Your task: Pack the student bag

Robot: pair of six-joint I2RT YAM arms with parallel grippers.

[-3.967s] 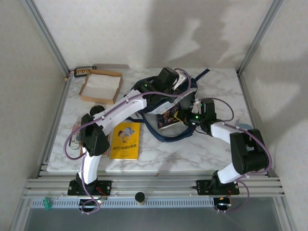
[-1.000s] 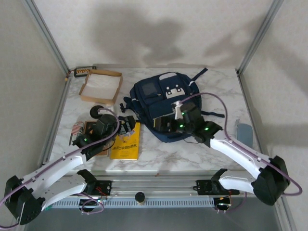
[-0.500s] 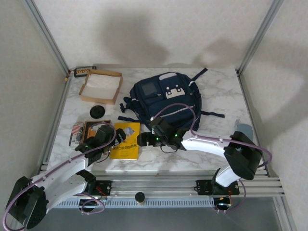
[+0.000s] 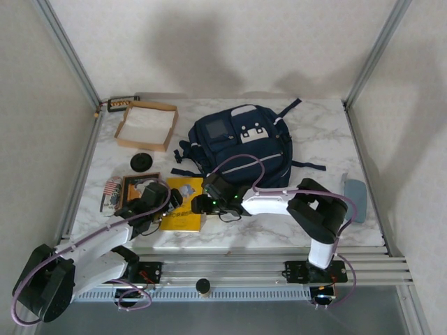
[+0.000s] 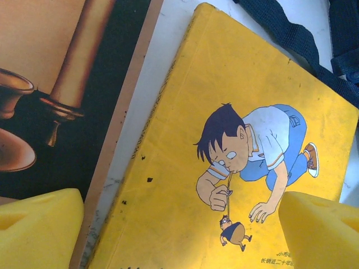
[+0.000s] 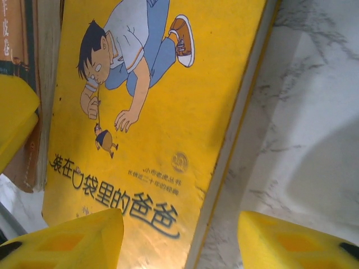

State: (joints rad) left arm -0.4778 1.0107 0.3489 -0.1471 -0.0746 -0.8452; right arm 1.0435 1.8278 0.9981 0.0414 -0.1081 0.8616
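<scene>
Navy fabric marks the student bag (image 4: 241,150), which lies flat on the marble table (image 4: 314,125) in the upper middle of the top view, front side up. Its long axis runs from the top of the frame down. The end with the white and grey patches points to the upper edge, leaning a little right. The front pocket with its pale stripe faces the bottom of the frame, where my arms are. One dark strap (image 5: 297,39) crosses the upper right of my left wrist view.

Both my tools hang over the yellow book (image 4: 183,202), which lies just below and left of the bag. My left gripper (image 4: 170,200) is spread wide. Its yellow pads (image 5: 39,224) sit at the lower corners of the wrist view with the cartoon cover between them. They pinch nothing. My right gripper (image 4: 202,204) comes in from the book's right side. Its fingers (image 6: 67,241) also stand apart, one over the cover and the other over bare marble, with the book's edge between them.

Left of the yellow book lies a brown-covered book (image 4: 133,192). A shallow cardboard box (image 4: 147,124) sits in the upper left.
</scene>
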